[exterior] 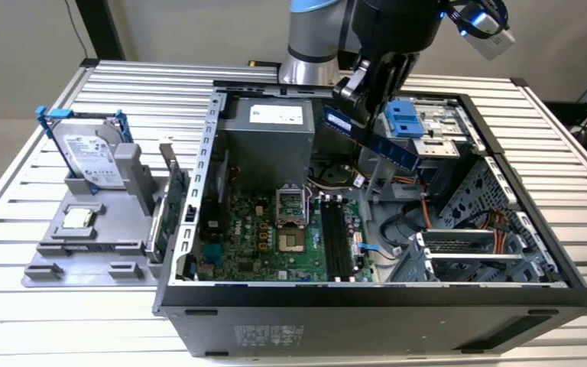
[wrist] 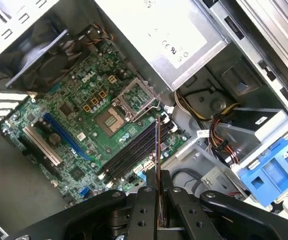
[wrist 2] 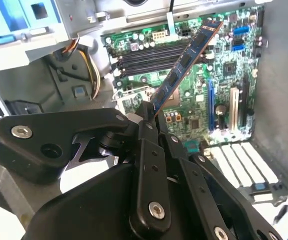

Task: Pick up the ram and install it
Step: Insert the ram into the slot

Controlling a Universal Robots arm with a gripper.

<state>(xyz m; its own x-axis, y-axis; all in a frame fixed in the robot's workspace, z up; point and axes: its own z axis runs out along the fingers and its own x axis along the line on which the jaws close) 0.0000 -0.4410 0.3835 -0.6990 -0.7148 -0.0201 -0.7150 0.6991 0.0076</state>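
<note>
Hangs over the open case (exterior: 212, 153), well above the board (exterior: 273, 237). Beneath the claw (exterior: 347, 105), open air down to that board; room hemmed by the grey power box (exterior: 268, 136) near on one side and a blue bracket (exterior: 400, 118) near on the other. Farther below, black slots (wrist: 131, 150), bare, lying just beside the socket (wrist: 134, 100); past them, cables (wrist: 218, 135) near the case wall. Outside the case, farthest from the claw, a grey rack (exterior: 89, 229) on the slatted table (exterior: 28, 321), carrying a drive (exterior: 89, 157).

On the power box, a white label (wrist: 171, 42) with print. On the board, small white lettering.

Closed narrow around the middle of the ram (wrist 2: 183, 60), pressed against both its faces. Holds it tilted, far end slanting down away from the slots, well apart from them and touching nothing.
</note>
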